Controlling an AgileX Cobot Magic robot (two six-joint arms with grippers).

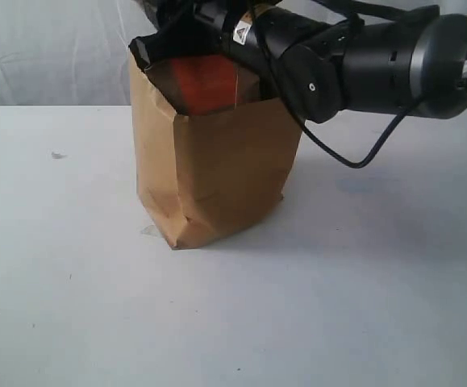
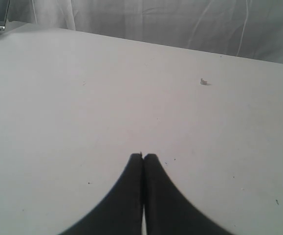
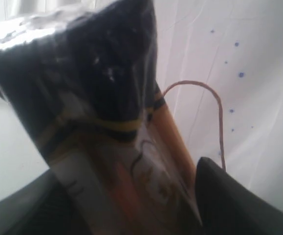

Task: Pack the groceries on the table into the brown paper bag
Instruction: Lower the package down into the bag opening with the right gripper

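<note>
Reaching from the right, we are hovering the right gripper [image 3: 126,205] over the bag [image 1: 217,177] at upper centre, packet [image 3: 97,98] between its fingers, whether gripped we cannot tell, and clenching the left gripper [image 2: 142,157].

Exterior and left wrist views both look low across the table [image 1: 233,322].

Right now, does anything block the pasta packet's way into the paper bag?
Nothing visibly blocks it. The long dark pasta packet sits between the right gripper's fingers at the brown paper bag's open mouth; an orange-labelled item already inside could crowd it.
</note>
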